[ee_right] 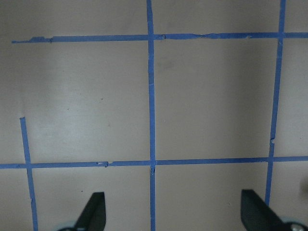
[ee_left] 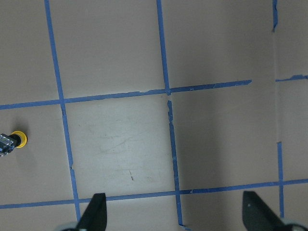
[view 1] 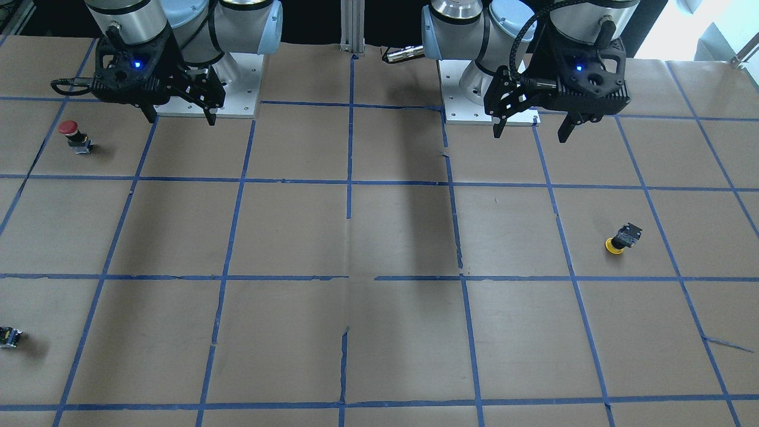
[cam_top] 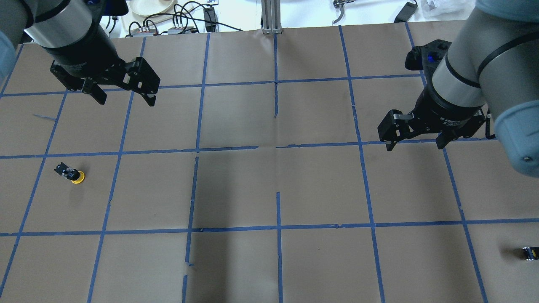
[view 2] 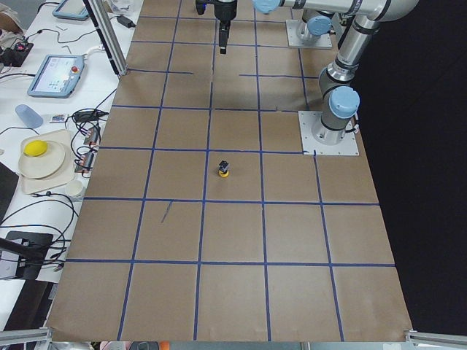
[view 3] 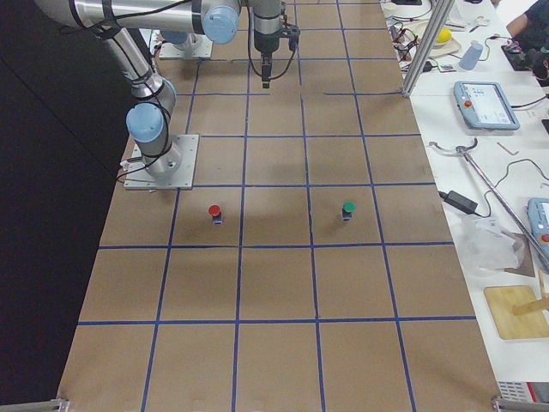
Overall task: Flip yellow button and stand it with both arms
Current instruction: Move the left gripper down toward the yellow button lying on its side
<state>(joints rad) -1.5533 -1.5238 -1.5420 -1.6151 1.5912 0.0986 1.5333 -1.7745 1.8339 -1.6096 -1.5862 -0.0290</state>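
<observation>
Across the table (cam_top: pixel 320 185), gridded in blue tape, left arm (cam_top: pixel 63 25) and right arm (cam_top: pixel 476 63) are hanging over opposite sides; left gripper (cam_top: pixel 126 101) is holding its fingers spread wide, nothing between them; right gripper (cam_top: pixel 414 146) is gaping likewise, empty. On the robot's left side the yellow button (cam_top: pixel 71 174) is lying on its side, well apart from the left gripper; red button (view 1: pixel 71 133) is standing cap-up on the right side; small dark switch block (view 1: pixel 9 337) is sitting at the right edge.

arms (cam_top: pixel 463 63): silver tubes, light-blue joint caps
left gripper (view 1: pixel 530 135), right gripper (view 1: pixel 181 120): black, blue LED
cable (view 1: pixel 518 50): black braided
base plates (view 1: pixel 243 89): white, screw holes
</observation>
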